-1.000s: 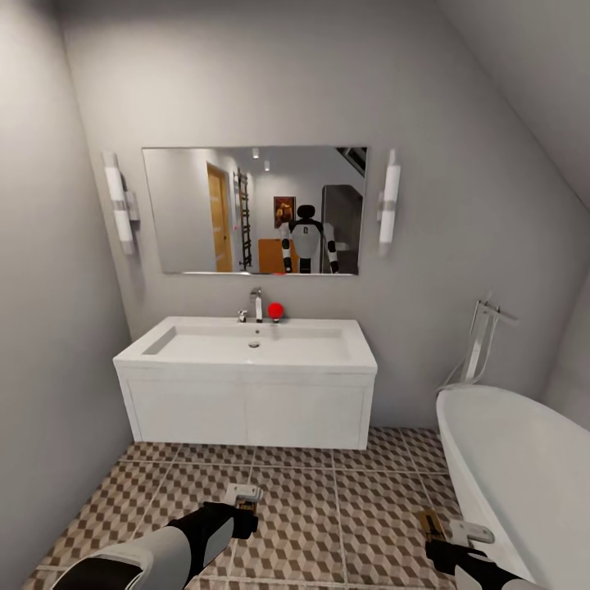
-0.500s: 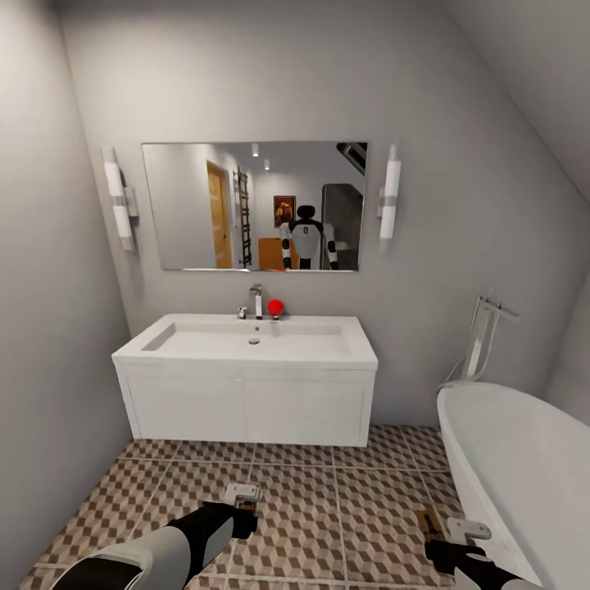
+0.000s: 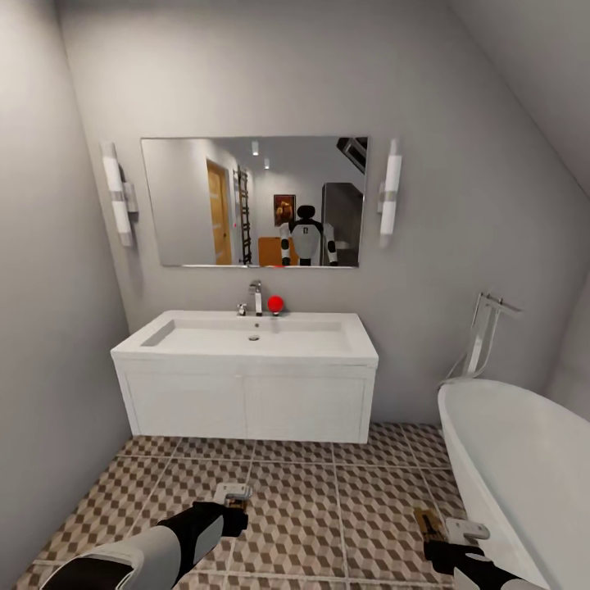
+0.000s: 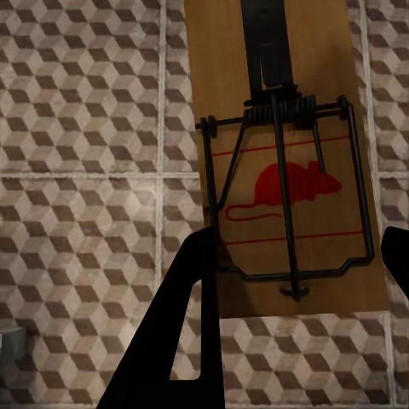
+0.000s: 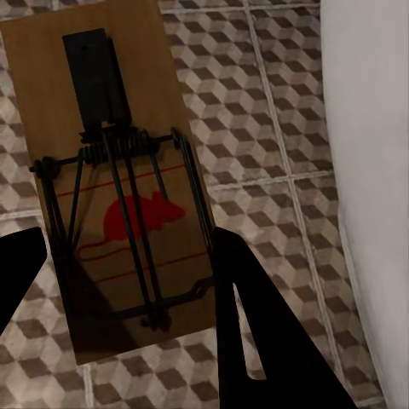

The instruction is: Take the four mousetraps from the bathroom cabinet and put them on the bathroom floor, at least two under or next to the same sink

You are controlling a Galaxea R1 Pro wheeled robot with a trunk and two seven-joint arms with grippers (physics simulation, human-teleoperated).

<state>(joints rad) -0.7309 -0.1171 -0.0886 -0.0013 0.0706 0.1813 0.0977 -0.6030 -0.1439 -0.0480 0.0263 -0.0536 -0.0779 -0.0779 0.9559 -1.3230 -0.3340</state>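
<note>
My left gripper (image 3: 233, 501) is shut on a mousetrap (image 4: 285, 162), a brown wooden board with a red mouse print and a dark wire spring, held flat above the bathroom floor (image 3: 303, 500). My right gripper (image 3: 449, 534) is shut on a second mousetrap (image 5: 115, 183), whose brown edge (image 3: 428, 521) shows close to the bathtub. The black fingers (image 4: 183, 332) grip the board's sides. The bathroom sink (image 3: 246, 338) on its white vanity stands ahead, about two tile rows beyond both grippers. In the mirror, an orange-brown cabinet (image 3: 270, 250) is reflected behind my reflection.
A white bathtub (image 3: 524, 467) with a chrome tap stand (image 3: 485, 332) lines the right side, very near the right gripper. A grey wall (image 3: 49, 369) closes the left. Chrome tap (image 3: 256, 297) and red egg-shaped object (image 3: 275, 305) sit on the sink's back.
The whole view has shifted slightly, with the sink and mirror a little higher and larger. The left gripper sits slightly further left in the picture. Both traps stay gripped.
</note>
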